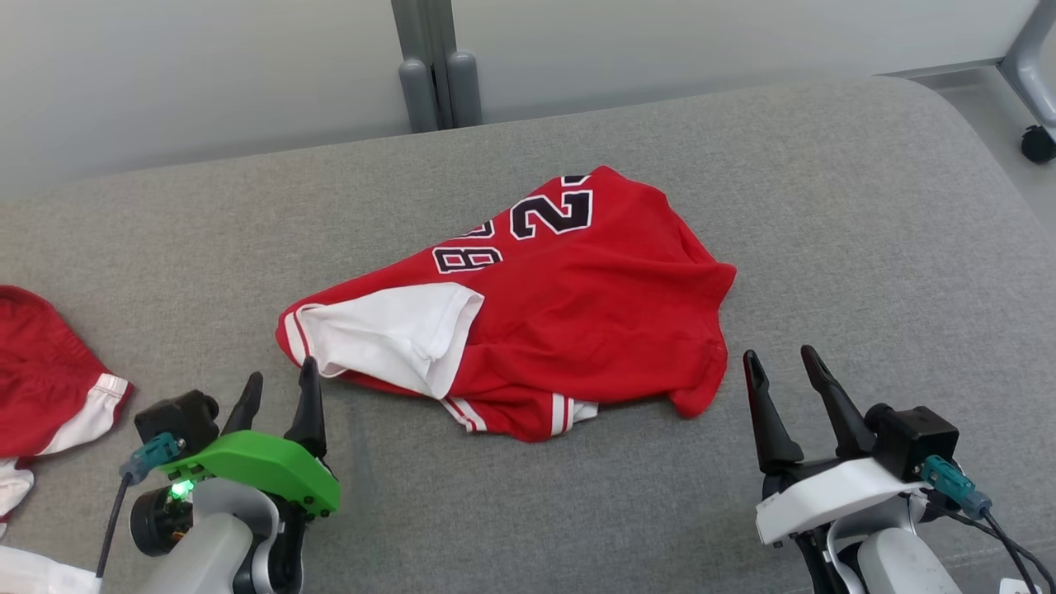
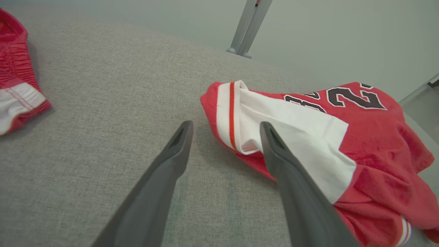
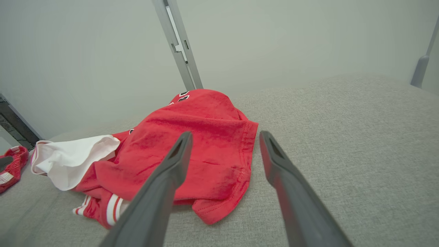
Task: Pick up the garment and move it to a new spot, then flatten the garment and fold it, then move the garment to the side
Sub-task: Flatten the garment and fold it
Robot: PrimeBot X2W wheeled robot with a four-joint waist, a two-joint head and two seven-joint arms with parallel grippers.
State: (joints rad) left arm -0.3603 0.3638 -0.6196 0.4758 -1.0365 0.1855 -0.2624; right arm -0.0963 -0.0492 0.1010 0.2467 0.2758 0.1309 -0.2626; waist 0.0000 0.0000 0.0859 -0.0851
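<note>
While the red jersey (image 1: 561,322) lies crumpled mid-way across the grey upholstered surface (image 1: 825,206), a white part showing at its near left, the left gripper (image 1: 282,371) sits just beside that white fold, fingers spread with nothing between them. The right gripper (image 1: 779,355) rests near the jersey's right hem, likewise spread and empty. Another red garment (image 1: 41,371) lies far left.
</note>
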